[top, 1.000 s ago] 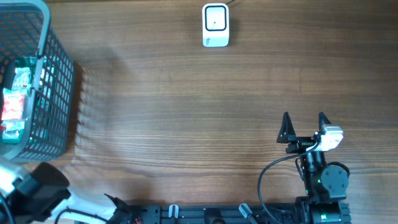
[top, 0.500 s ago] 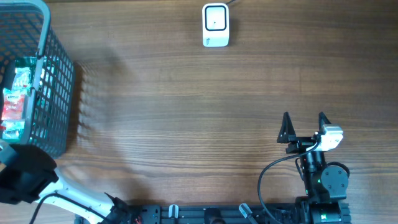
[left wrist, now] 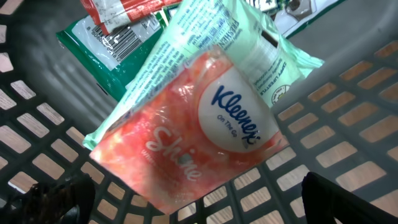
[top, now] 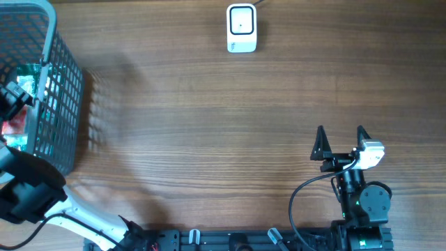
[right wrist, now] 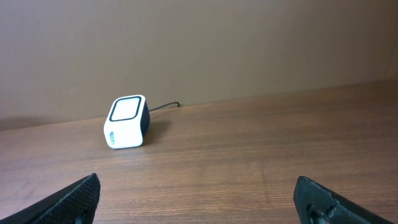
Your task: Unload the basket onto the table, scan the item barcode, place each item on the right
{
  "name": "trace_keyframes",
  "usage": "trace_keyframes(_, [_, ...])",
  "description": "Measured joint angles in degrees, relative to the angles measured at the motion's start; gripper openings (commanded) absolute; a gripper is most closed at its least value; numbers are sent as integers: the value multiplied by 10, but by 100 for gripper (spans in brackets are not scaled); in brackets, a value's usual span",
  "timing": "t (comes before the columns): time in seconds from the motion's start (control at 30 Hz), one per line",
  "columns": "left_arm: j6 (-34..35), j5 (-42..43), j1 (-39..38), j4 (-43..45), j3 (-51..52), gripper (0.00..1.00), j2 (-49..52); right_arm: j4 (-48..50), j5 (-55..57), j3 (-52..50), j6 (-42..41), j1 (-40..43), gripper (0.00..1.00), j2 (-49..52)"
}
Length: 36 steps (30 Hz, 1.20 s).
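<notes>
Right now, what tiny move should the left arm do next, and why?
Probably lower the left end effector a little onto the pink tissue pack and close on it. It is open and holds nothing, the pack lies on top of the other things in the basket just below it, and the scanner waits far across the table.
</notes>
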<state>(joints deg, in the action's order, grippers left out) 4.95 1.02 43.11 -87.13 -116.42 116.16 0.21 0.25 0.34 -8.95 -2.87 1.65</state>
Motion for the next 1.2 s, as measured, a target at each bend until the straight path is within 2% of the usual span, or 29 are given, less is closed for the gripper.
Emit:
trace_keyframes(0.47, [-29,-57,-3,32,1,100,0,0,0,0,0,0,100,0])
trace_keyframes(0.87, [-71,-59,-9,86,75,100,3,0,0,0,0,0,100,0])
trace_keyframes(1.2, [-79,-59,-9,99,83,100,5,0,0,0,0,0,100,0])
